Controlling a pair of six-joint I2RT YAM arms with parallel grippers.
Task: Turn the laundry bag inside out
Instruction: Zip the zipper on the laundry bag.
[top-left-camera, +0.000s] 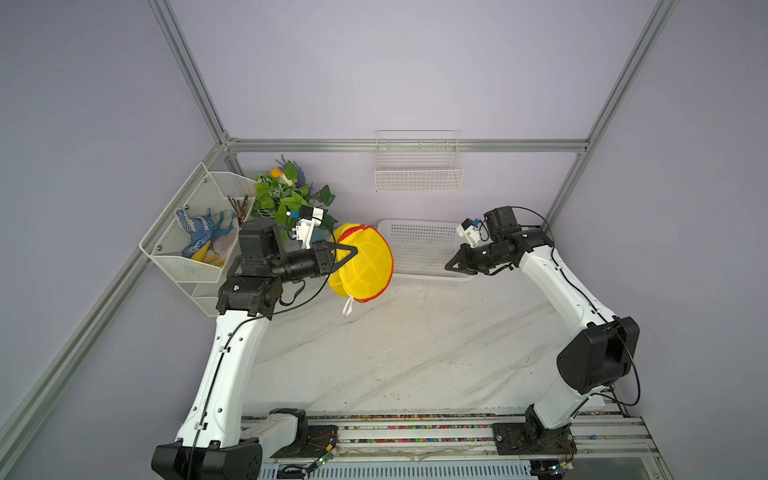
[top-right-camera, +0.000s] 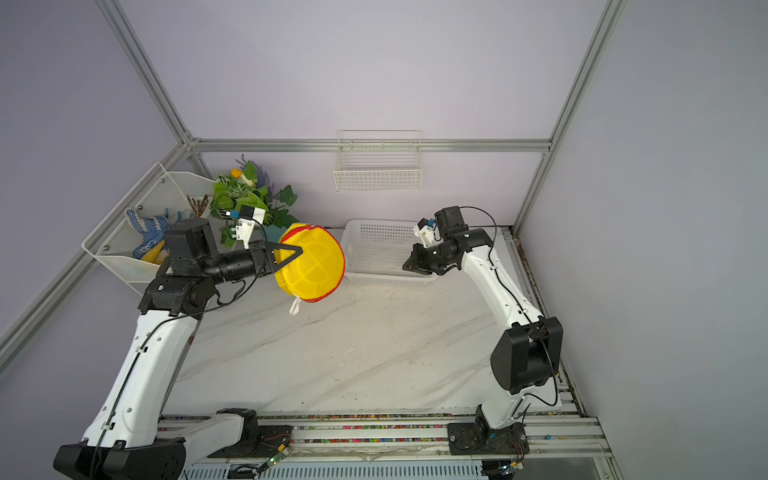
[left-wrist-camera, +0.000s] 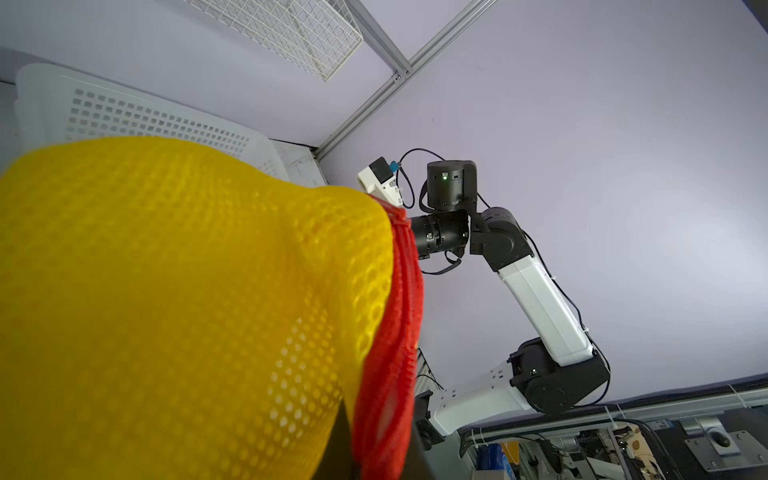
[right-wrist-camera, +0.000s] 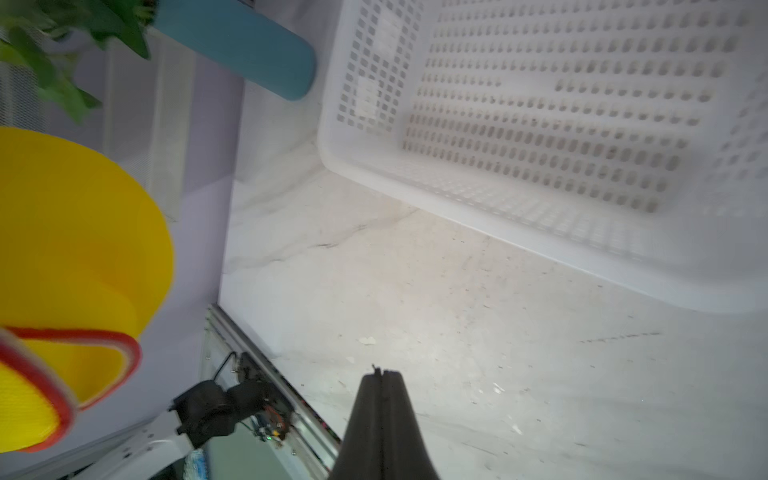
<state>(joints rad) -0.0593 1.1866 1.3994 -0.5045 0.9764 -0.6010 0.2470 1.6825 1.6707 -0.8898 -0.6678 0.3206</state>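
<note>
The laundry bag (top-left-camera: 368, 266) (top-right-camera: 318, 266) is a bright yellow mesh dome with red zipper trim, held up above the marble table at the back left. A small white tab (top-left-camera: 348, 306) dangles under it. My left gripper (top-left-camera: 352, 252) (top-right-camera: 299, 252) is shut on the bag's side near the red trim. In the left wrist view the yellow mesh (left-wrist-camera: 166, 291) and red trim fill the picture around that gripper (left-wrist-camera: 376, 457). My right gripper (top-left-camera: 452, 266) (top-right-camera: 408, 266) (right-wrist-camera: 382, 374) hangs apart from the bag to its right, fingers pressed together and empty. The bag (right-wrist-camera: 75, 249) shows blurred in the right wrist view.
A white perforated plastic basket (top-left-camera: 428, 245) (right-wrist-camera: 540, 124) stands at the back of the table between the bag and my right gripper. Behind my left arm are a wire rack with gloves (top-left-camera: 195, 245) and a potted plant (top-left-camera: 291, 195). A wire basket (top-left-camera: 417, 166) hangs on the back wall.
</note>
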